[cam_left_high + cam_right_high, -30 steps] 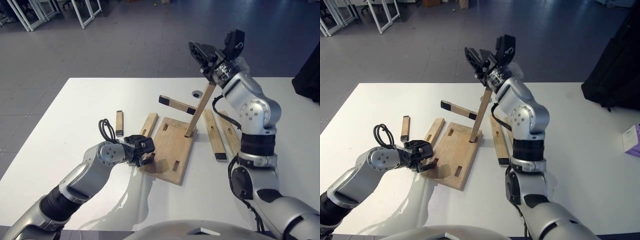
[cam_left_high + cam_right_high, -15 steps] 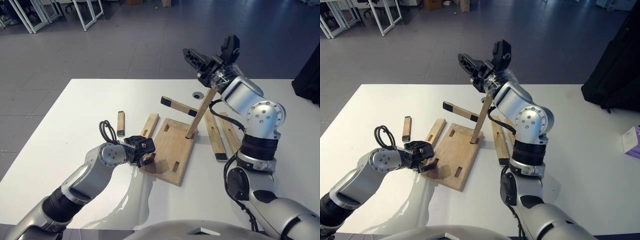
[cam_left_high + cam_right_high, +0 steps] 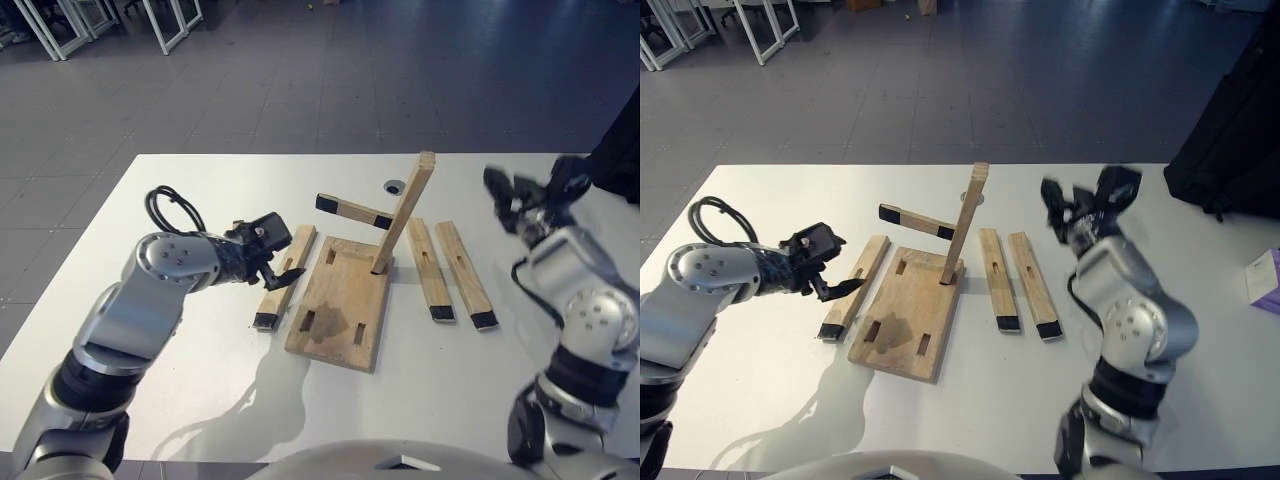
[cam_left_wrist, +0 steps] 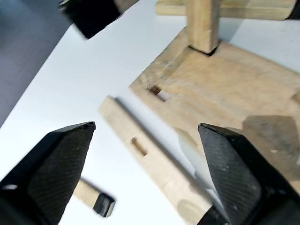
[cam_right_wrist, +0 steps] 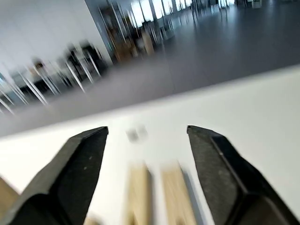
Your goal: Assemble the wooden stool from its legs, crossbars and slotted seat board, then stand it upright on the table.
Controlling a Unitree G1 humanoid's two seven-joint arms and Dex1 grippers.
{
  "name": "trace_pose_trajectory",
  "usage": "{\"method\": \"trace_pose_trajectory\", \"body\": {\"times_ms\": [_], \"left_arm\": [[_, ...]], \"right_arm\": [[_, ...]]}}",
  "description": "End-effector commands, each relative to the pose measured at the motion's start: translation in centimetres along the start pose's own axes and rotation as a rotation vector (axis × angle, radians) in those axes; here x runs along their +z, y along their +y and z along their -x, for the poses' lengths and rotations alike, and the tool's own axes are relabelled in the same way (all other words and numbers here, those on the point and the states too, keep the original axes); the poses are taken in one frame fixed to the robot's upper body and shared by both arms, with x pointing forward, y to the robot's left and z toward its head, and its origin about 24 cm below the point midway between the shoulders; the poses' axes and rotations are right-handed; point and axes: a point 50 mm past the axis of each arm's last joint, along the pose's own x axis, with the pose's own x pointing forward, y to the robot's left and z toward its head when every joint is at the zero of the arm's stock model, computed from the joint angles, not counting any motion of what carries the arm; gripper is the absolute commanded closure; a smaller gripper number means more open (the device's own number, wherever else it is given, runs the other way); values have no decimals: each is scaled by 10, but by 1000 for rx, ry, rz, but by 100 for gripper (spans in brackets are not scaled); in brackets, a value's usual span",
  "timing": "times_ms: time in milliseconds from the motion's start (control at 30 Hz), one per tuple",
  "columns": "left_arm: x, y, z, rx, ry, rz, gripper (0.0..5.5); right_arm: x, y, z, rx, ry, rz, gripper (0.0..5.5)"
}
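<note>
The white tabletop (image 3: 160,190) carries every part, and I judge the job as barely begun. The slotted seat board (image 3: 340,310) lies flat about midway between the left and right edges, with three of its slots showing open. One leg (image 3: 405,210) stands in the slot at the board's far right corner and leans toward the far edge rather than sitting square. A crossbar (image 3: 352,210) with a black tip juts from that leg toward the left edge, its free end joined to nothing.

Three legs lie loose. One flat leg (image 3: 272,300) rests just beside the board on its left-edge side, and two more (image 3: 430,270) (image 3: 465,262) lie side by side on the right-edge side. A short black-ended piece (image 4: 93,199), probably another crossbar, lies farther toward the left edge.

My left gripper (image 3: 280,272) hovers over the far end of the flat leg beside the board, fingers spread wide and holding nothing. My right gripper (image 3: 520,190) is raised near the right edge, beyond the two loose legs, its fingers also parted and empty.

So one leg and one crossbar are in. I reckon three legs and the remaining crossbars are left to fit, then the stool needs turning over onto its feet.
</note>
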Motion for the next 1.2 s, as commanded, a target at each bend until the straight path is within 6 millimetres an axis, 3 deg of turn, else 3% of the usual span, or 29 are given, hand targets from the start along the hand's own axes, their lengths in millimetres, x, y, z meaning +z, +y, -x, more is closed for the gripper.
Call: {"method": "trace_pose_trajectory", "body": {"times_ms": [33,133,200,433,567,800,1000,1200], "left_arm": [[-24,-16,8,2,68,64,144],[-34,-36,9,-22,70,98,144],[-40,-40,6,1,90,110,144],[-47,-33,-1,63,125,95,144],[-52,-29,-1,75,148,82,144],[-55,-33,-9,44,161,55,144],[-71,-56,-22,-45,198,34,144],[-65,-73,-41,-97,176,-78,144]], "right_arm": [[-37,-9,25,14,158,112,165],[-53,-24,34,-3,233,164,118],[-66,-36,35,-22,274,180,118],[-108,-41,31,37,396,187,118],[-121,-44,30,47,420,196,118],[-121,-45,25,52,397,185,227],[-118,-44,20,46,372,169,333],[-95,-37,10,35,279,155,344]]}}
